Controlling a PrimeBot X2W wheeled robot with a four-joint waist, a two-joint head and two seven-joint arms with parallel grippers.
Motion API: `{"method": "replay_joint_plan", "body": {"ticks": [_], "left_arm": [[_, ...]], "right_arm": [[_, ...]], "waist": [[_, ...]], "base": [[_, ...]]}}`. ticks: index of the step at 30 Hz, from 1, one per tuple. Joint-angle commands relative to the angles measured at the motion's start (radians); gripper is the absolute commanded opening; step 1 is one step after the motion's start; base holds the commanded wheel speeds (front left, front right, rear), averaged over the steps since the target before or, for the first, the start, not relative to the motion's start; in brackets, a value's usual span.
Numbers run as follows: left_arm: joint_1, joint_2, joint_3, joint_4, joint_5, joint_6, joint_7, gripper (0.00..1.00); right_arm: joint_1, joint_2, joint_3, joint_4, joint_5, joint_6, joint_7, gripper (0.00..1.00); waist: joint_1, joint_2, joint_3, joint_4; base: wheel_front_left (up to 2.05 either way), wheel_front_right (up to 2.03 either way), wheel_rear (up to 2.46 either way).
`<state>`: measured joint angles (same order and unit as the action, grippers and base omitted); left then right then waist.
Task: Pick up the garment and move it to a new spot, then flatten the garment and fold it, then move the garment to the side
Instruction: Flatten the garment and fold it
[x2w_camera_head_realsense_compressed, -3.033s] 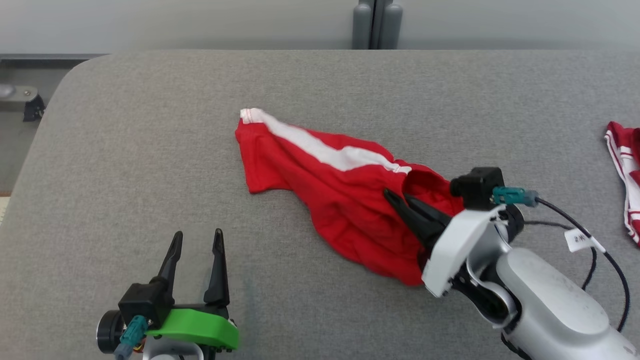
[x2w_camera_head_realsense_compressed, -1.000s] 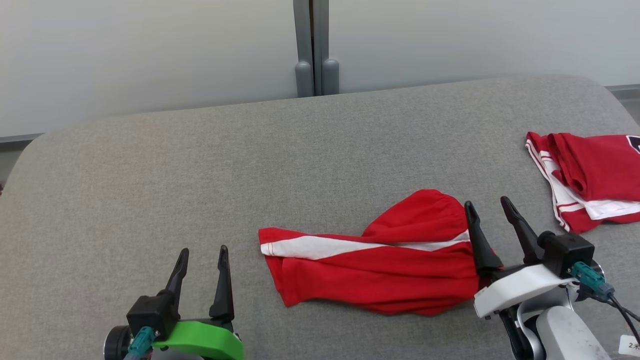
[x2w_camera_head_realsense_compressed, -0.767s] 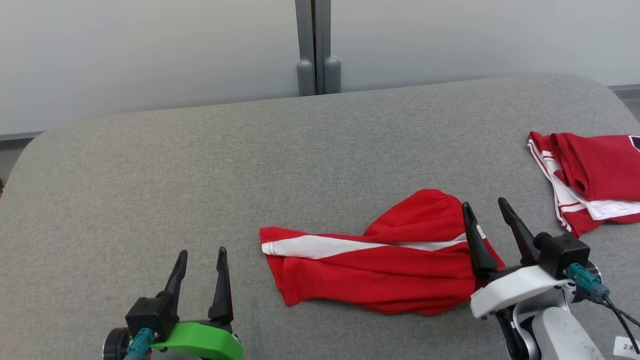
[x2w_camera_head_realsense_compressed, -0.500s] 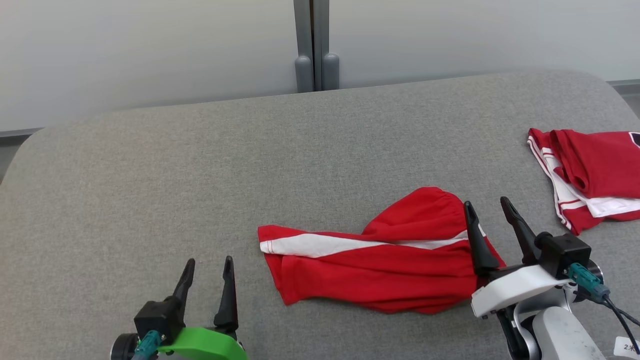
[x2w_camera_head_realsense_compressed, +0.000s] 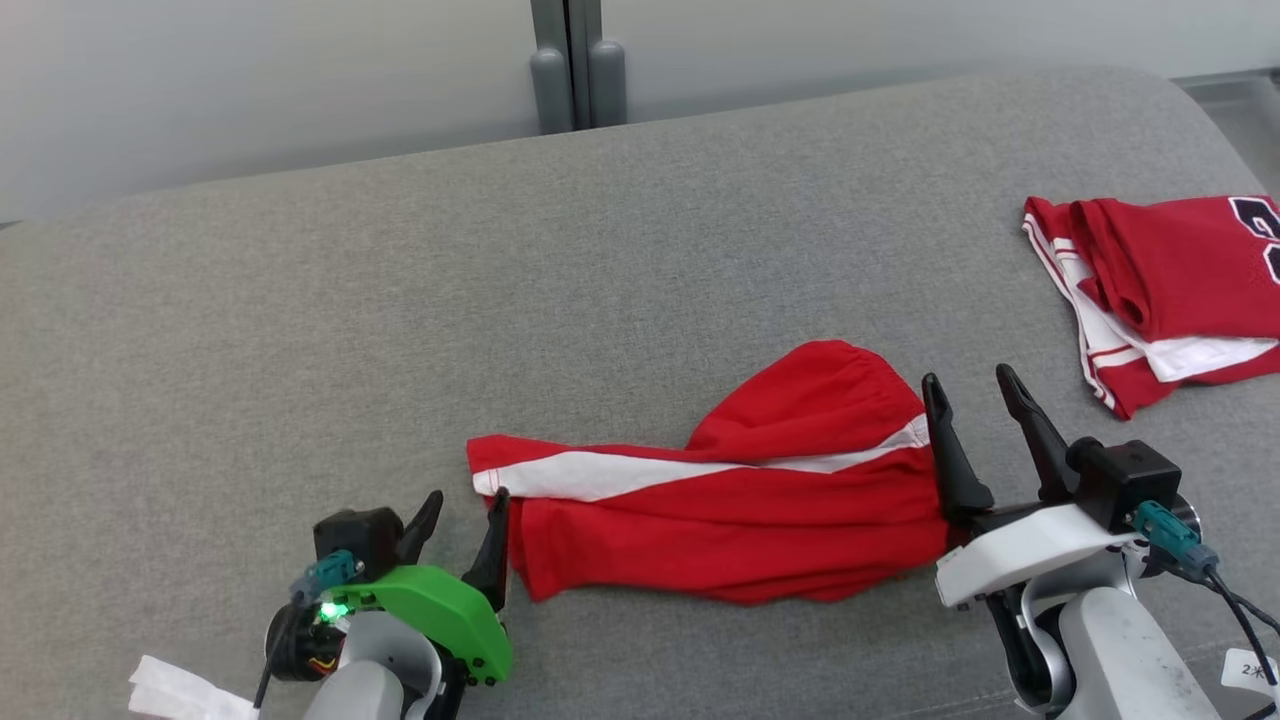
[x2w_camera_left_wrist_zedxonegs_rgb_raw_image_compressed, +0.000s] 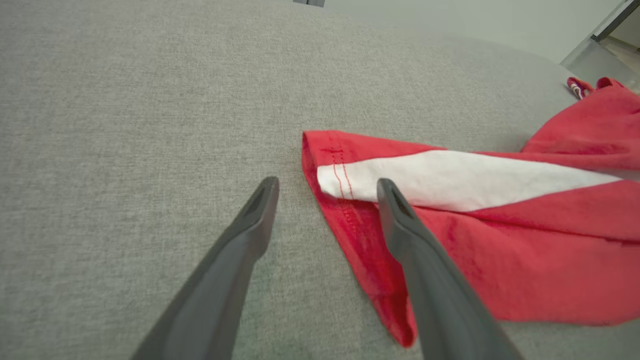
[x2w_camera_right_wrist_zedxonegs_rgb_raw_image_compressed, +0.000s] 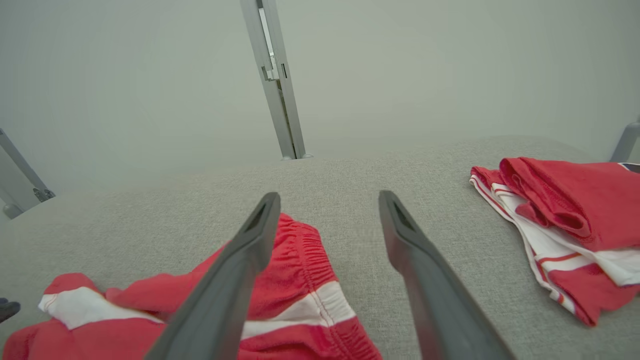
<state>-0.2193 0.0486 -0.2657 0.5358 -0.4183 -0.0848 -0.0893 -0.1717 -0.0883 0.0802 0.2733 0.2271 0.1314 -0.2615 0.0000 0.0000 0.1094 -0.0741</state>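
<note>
Grey felt counter (x2w_camera_head_realsense_compressed: 300, 300) is carrying red white-striped shorts (x2w_camera_head_realsense_compressed: 740, 520) lying left-right; left gripper (x2w_camera_head_realsense_compressed: 467, 500) is bracketing hem, right gripper (x2w_camera_head_realsense_compressed: 968, 378) waistband, jaws released.

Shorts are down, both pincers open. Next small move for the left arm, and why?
Probably lower the left pincer and shut it on the hem corner of the shorts: its open jaws straddle that edge, and the right pincer sits open at the waistband end, ready to stretch the cloth flat.
</note>
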Motion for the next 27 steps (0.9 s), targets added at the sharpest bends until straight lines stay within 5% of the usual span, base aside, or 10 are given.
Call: {"method": "replay_joint_plan", "body": {"ticks": [1,19,20,23,27], "left_arm": [[-0.022,0.004,0.001,0.015,-0.023,-0.007,0.006,1.00],[-0.080,0.006,-0.020,0.063,-0.126,-0.037,-0.044,1.00],[-0.077,0.006,-0.023,0.059,-0.128,-0.037,-0.043,0.95],[-0.063,0.005,-0.035,0.048,-0.135,-0.037,-0.040,0.50],[-0.050,0.005,-0.044,0.031,-0.141,-0.032,-0.039,0.35]], "right_arm": [[-0.012,0.001,-0.004,0.003,-0.007,-0.002,-0.004,1.00],[-0.014,0.008,-0.033,0.007,-0.023,-0.002,-0.005,1.00],[-0.016,0.006,-0.031,0.011,-0.023,-0.002,-0.005,1.00],[-0.029,-0.009,-0.017,0.037,-0.022,-0.002,0.016,1.00],[-0.042,-0.032,0.006,0.052,-0.016,-0.002,0.060,1.00]], "waist": [[0.0000,0.0000,0.038,-0.039],[0.0000,0.0000,0.068,-0.066],[0.0000,0.0000,0.067,-0.064],[0.0000,0.0000,0.063,-0.059],[0.0000,0.0000,0.058,-0.053]], "base": [[0.00,0.00,0.00],[0.00,0.00,0.00],[0.00,0.00,0.00],[0.00,0.00,0.00],[0.00,0.00,0.00]]}}
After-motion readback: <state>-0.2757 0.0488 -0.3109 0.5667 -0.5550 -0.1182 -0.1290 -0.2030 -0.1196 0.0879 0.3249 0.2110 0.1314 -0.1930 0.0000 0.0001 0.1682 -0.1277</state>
